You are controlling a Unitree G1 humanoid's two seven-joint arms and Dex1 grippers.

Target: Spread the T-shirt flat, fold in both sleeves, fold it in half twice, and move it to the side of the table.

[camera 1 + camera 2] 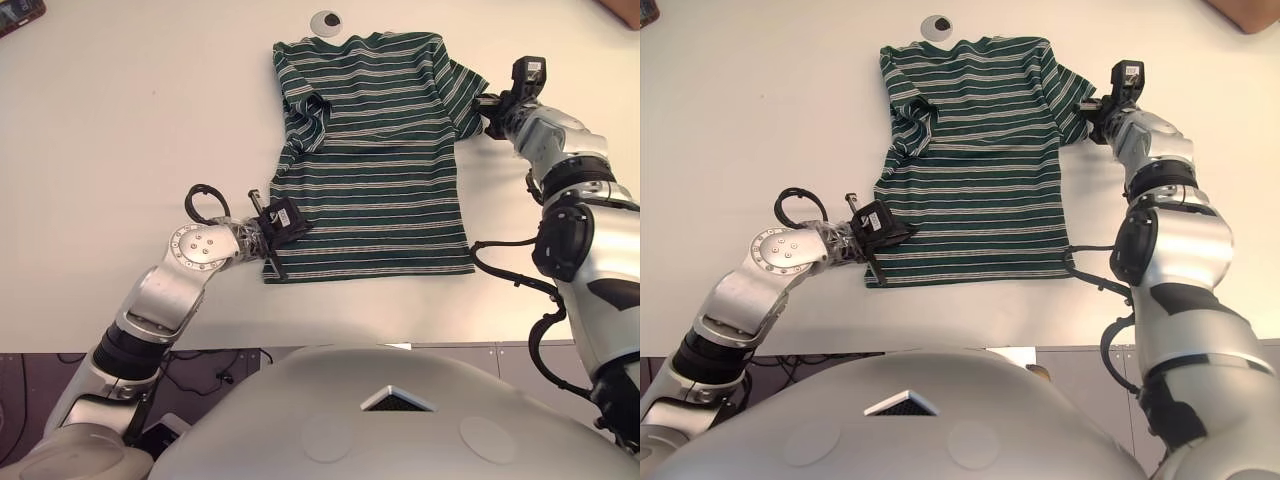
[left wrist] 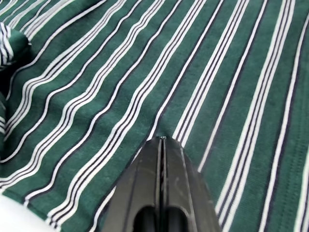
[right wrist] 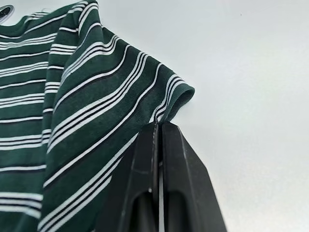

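A dark green T-shirt (image 1: 380, 160) with white stripes lies spread on the white table (image 1: 120, 150), collar at the far side. Its left sleeve (image 1: 305, 115) is folded in over the chest and somewhat bunched. The right sleeve (image 1: 468, 85) still sticks out sideways. My right gripper (image 1: 490, 103) is at that sleeve's outer edge, shut on the hem (image 3: 171, 96), which runs into its fingertips (image 3: 157, 124). My left gripper (image 1: 290, 222) rests on the shirt's left side near the bottom hem, fingers shut, tips (image 2: 161, 140) down on flat fabric.
A small round white-and-black object (image 1: 329, 20) lies just beyond the collar. A dark item (image 1: 18, 15) sits at the far left corner and a brown one (image 1: 620, 8) at the far right. Bare table stretches to the left of the shirt.
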